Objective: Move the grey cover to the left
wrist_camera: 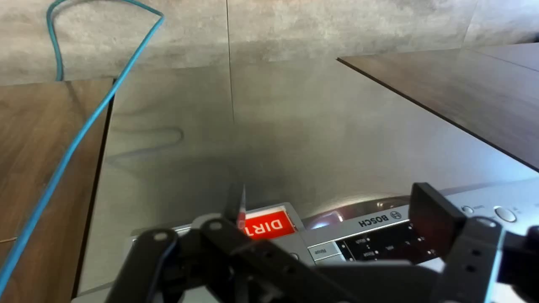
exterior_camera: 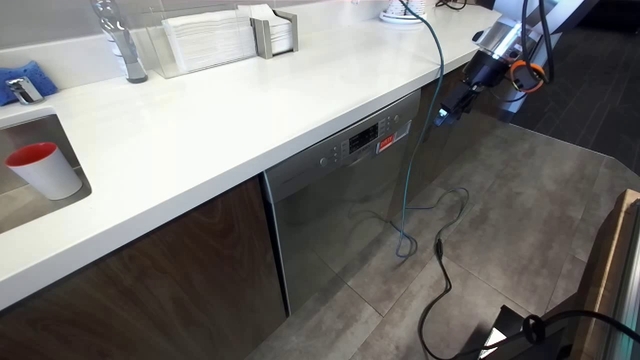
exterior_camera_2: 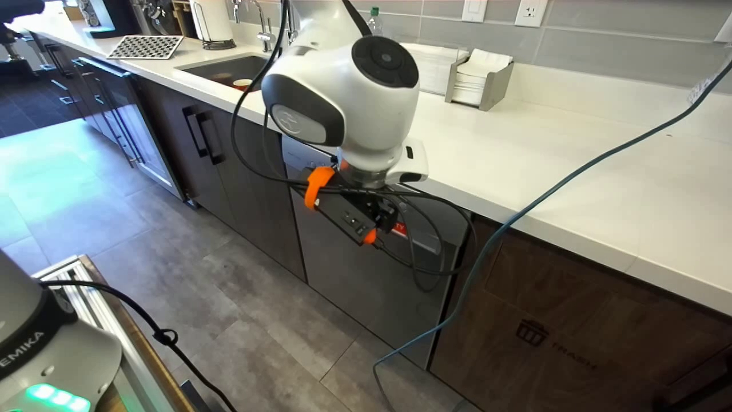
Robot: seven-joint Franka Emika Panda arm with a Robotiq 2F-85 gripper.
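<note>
The grey cover (exterior_camera: 402,131) is a small sliding panel on the sign on the dishwasher front. It sits beside the red "DIRTY" label (exterior_camera: 385,143), at the sign's right end in both exterior views (exterior_camera_2: 426,242). In the wrist view the picture stands upside down; the red label (wrist_camera: 270,225) is partly covered by a finger, and the cover is mostly hidden behind the gripper. My gripper (wrist_camera: 337,206) is open with nothing between its fingers. In an exterior view the gripper (exterior_camera: 445,116) hangs below counter height, apart from the sign.
The dishwasher (exterior_camera: 340,225) has a control panel (exterior_camera: 364,138) beside the sign. The white countertop (exterior_camera: 280,105) juts out above it. A blue cable (exterior_camera: 425,125) hangs down in front of the cabinets. A napkin holder (exterior_camera: 275,35) and a cup (exterior_camera: 47,172) in the sink stand farther off.
</note>
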